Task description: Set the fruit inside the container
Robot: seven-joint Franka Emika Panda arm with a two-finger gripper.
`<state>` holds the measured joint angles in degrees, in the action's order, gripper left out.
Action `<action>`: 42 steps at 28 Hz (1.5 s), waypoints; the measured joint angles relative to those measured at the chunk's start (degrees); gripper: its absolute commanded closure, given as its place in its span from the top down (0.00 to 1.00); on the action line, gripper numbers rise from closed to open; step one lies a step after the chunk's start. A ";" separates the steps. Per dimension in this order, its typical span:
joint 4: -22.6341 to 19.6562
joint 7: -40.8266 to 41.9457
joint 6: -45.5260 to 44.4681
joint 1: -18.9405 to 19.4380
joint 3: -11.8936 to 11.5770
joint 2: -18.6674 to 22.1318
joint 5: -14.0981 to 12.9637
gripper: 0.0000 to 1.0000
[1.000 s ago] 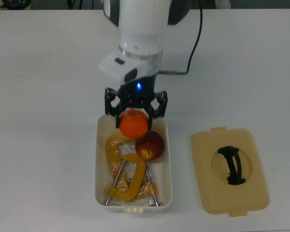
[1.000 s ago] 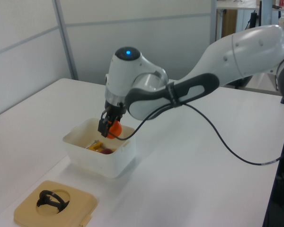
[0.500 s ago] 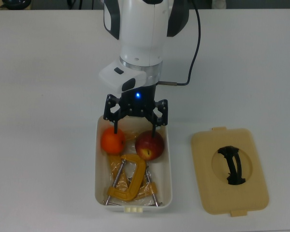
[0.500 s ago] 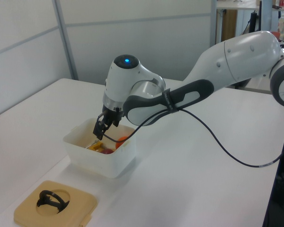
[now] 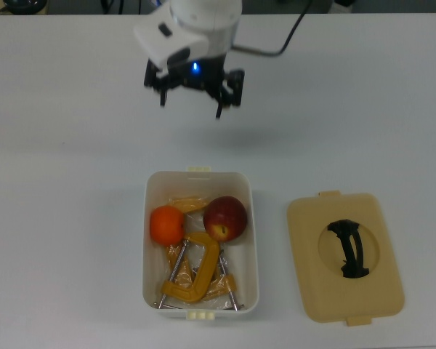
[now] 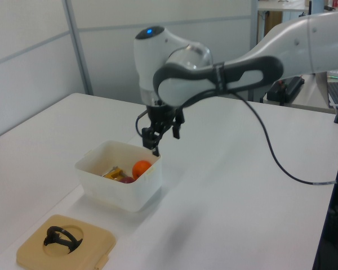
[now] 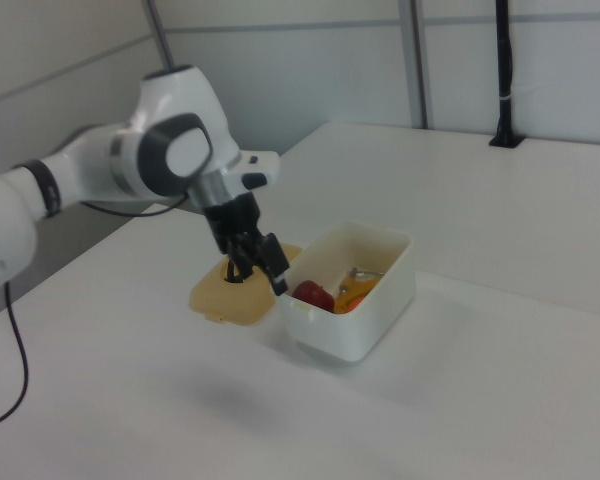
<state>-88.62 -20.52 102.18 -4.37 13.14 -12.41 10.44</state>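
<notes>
Surface: white tabletop (image 5: pixel 65 218) with pale wall panels behind it in the left view; I see a plain work cell, nothing else near the tub.
Change: a second ago I had the bright round orange (image 5: pixel 166 225) pinched over the tub; half a second ago it was already lying inside with the jaws spread above it; now the arm has pulled up and away toward the top view's upper edge.
Gripper: black two-finger gripper (image 5: pixel 192 97) hangs well apart from the tub, jaws wide and holding nothing.
Fruit: the orange rests in the white rectangular plastic tub (image 5: pixel 251 240), on the top view's left, just beside the dark red apple with a yellowish patch (image 5: pixel 225 217).
Other contents: yellow metal C-clamps (image 5: pixel 194 273) lie in the tub's lower half in the top view.
Lid: flat tan lid with a black handle (image 5: pixel 346 256) lies on the table to the top view's right of the tub, not touching it.
Meaning: I judge both fruits placed, so the task looks done.
Writing: none I can read; only a blue light on the wrist.
</notes>
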 measured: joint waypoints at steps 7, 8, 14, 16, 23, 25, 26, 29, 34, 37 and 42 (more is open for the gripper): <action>-0.01 5.10 -8.75 0.01 -4.69 6.76 -6.69 1.00; -0.01 6.22 -9.26 0.01 -5.72 7.53 -7.63 1.00; -0.44 13.40 -10.03 -0.04 -11.31 10.60 -12.06 1.00; -0.61 14.44 -10.03 -0.04 -11.77 10.89 -12.29 1.00; -1.33 15.25 -10.03 0.95 -11.53 10.93 -10.51 1.00; -1.54 15.25 -10.03 1.29 -11.48 10.93 -10.04 1.00; -1.65 15.25 -10.03 1.49 -11.48 10.93 -9.84 1.00; -1.71 15.25 -10.03 1.62 -11.48 10.93 -9.67 1.00; -1.71 15.25 -10.03 1.62 -11.50 10.93 -9.53 1.00; -1.71 15.25 -10.03 1.62 -11.50 10.93 -9.53 1.00; -1.66 15.25 -10.03 1.61 -11.63 10.94 -9.51 1.00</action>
<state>-90.27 -5.27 92.15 -2.76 1.51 -1.47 0.93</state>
